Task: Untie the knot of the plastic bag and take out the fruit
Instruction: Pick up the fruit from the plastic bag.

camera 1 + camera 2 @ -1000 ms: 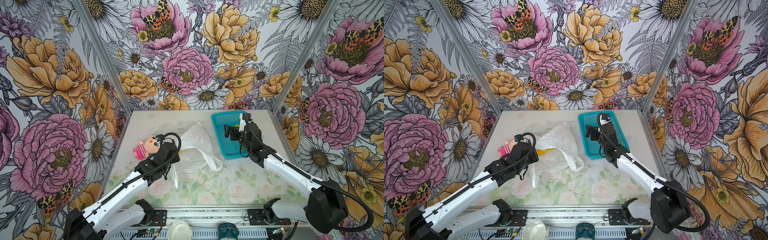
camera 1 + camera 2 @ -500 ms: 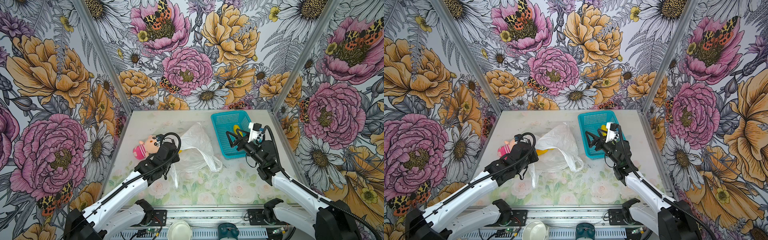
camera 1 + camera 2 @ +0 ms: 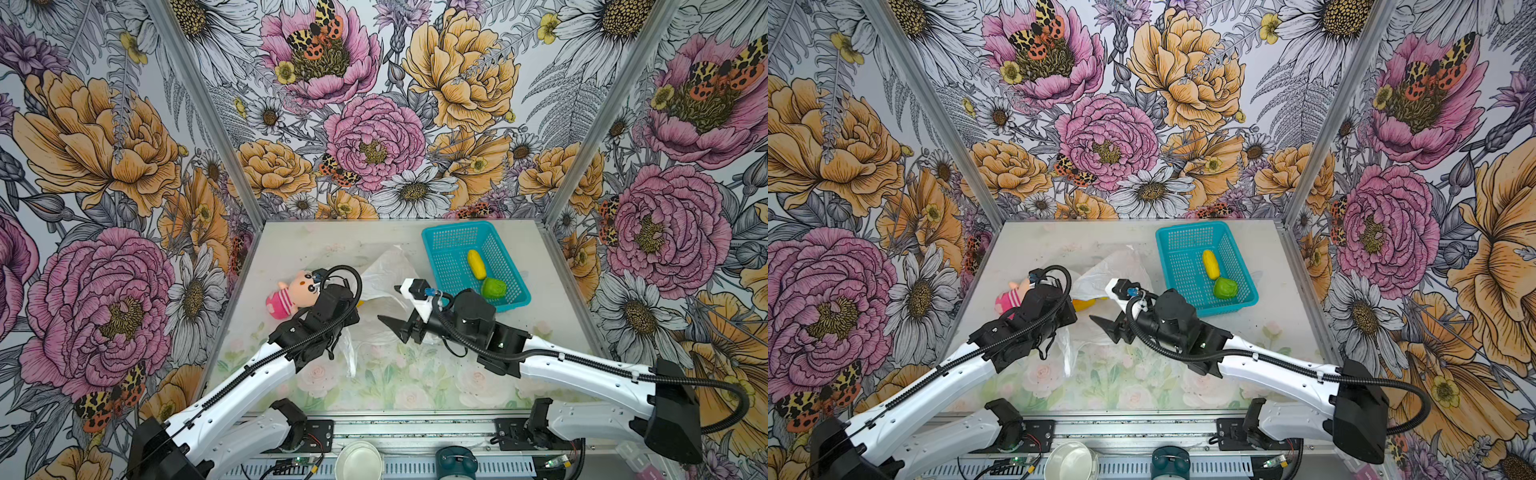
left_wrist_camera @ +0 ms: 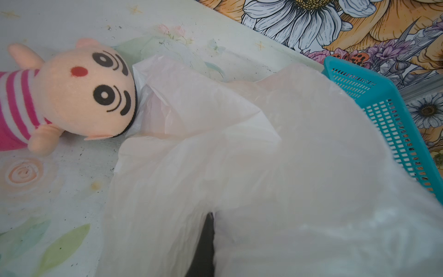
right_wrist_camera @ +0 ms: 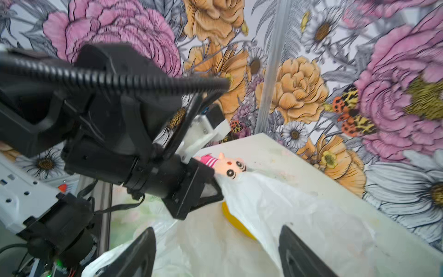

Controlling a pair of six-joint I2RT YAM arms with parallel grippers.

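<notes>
Both top views: I list the plastic bag mid-table, the plush doll against it toward the left edge, the teal basket by the far right corner holding a long yellow fruit and a green fruit. Left wrist: mostly bag film. Right wrist: only here I see the left gripper pinching that film, the right gripper spread above it. Table flower-printed; walls floral.
</notes>
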